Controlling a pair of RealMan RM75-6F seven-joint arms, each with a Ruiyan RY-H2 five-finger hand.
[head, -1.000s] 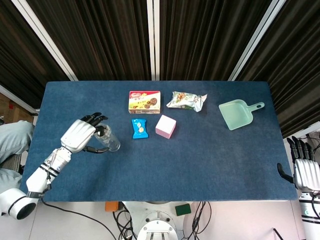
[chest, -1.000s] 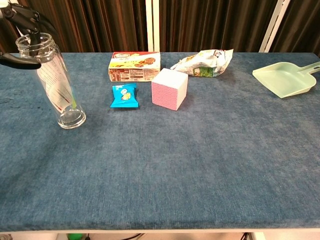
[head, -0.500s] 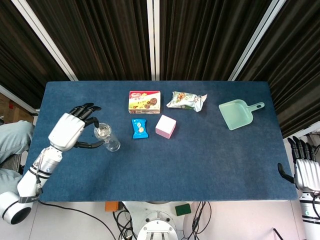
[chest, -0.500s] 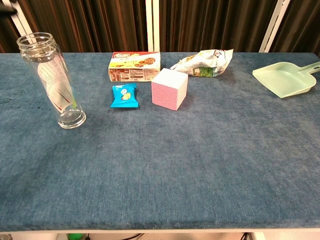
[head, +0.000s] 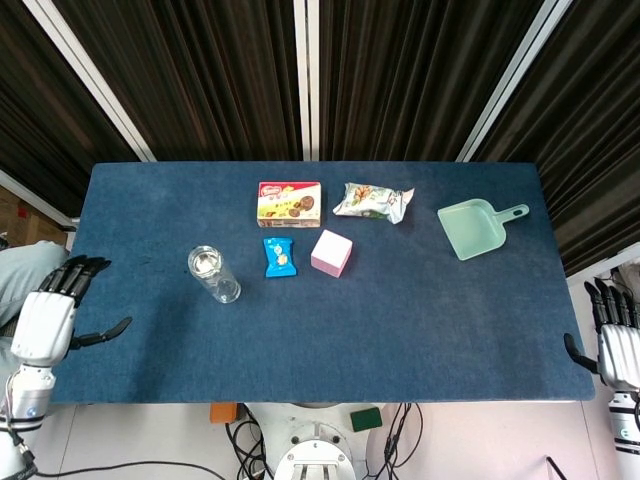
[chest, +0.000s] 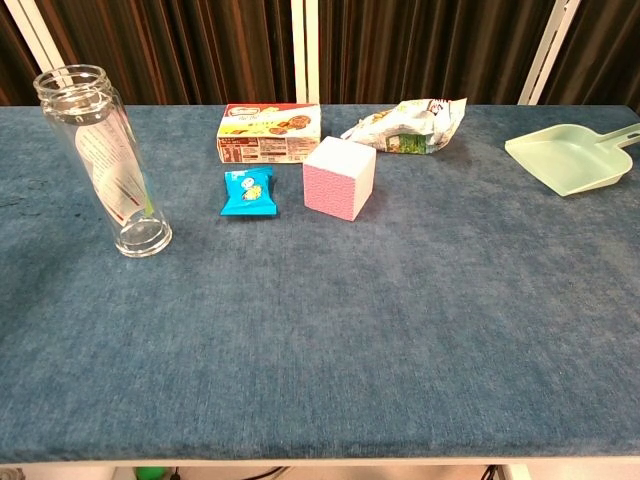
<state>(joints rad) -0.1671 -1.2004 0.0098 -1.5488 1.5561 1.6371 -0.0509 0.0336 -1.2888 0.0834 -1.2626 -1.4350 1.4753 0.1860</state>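
Standing upright and unheld, the clear glass jar is seen on the blue counter, left of the blue snack packet and the pink cube; its mouth is open, with no lid on it. The left hand is held off the counter's left edge, released, fingers spread, nothing gripped. The right hand is kept past the right corner, fingers apart and empty. One second ago the left hand was wrapped about the jar's top; now it is drawn well clear, and the jar is left in the same spot.
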